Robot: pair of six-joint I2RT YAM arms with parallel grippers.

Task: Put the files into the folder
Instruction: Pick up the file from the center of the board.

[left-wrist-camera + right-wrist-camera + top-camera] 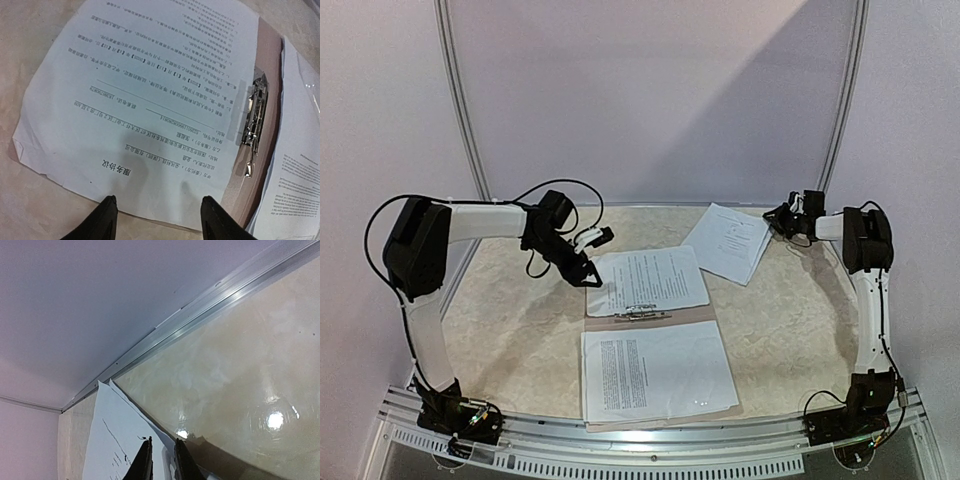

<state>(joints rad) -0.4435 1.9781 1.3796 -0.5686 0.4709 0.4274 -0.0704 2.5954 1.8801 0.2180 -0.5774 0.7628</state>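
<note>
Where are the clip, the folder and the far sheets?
clip (pixel 252 120): left wrist view, shiny middle.
folder (pixel 695 316): top view, bare tan strip.
far sheets (pixel 728 240): top view, page middle.

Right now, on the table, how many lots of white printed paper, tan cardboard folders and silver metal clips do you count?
White printed paper lots: 3
Tan cardboard folder: 1
Silver metal clip: 1
Total: 5

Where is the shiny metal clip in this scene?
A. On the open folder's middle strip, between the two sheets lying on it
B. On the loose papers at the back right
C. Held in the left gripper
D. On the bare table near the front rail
A: the clip sits on the tan middle strip of the folder, between the far sheet and the near sheet.
</note>
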